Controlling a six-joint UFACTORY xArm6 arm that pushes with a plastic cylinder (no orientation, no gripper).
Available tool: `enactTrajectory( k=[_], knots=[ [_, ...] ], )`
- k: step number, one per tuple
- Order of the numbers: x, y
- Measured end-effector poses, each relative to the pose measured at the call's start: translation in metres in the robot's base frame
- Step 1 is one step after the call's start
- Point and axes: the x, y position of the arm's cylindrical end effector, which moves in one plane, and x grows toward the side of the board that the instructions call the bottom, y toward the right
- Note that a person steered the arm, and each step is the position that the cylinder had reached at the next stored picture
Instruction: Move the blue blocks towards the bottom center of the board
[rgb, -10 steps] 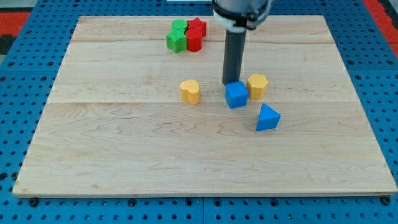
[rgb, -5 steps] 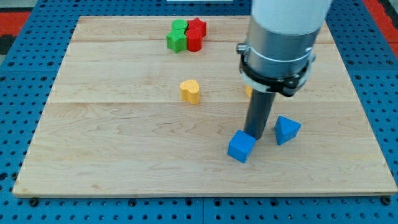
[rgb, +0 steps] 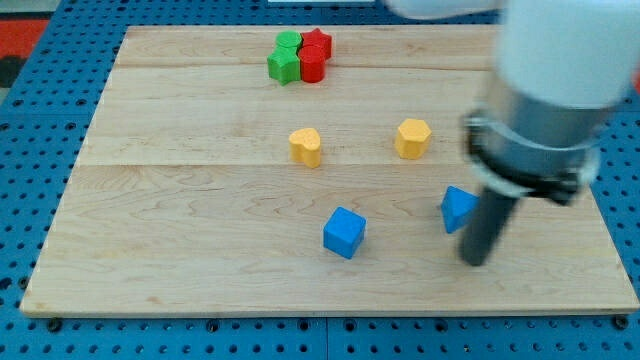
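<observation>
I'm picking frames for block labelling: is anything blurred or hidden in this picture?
Camera view: the arm and its rod are smeared by motion blur, so my tip has a soft edge; it sits just to the view's right of the blue triangular block, partly hiding it. The blue cube, both yellow blocks and the red and green cluster are sharp, under even light with faint shadows.

A pale wooden board (rgb: 200, 230) of long glued planks, its grain running from the view's left to the view's right, fills most of the picture. Around the board on every side lies a blue perforated base plate (rgb: 30, 200) with regular rows of holes. Beyond the board's upper corners show patches of red surface (rgb: 25, 30). The light is even and soft.
</observation>
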Motion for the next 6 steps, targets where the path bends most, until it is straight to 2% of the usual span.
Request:
enactTrajectory(
  k=[1,2,3,4,5,6],
  knots=[
    [-0.017,0.09],
    [-0.056,0.064],
    [-0.049,-0.036],
    [-0.05,-0.089],
    [-0.056,-0.078],
    [-0.054,-0.115]
  ],
)
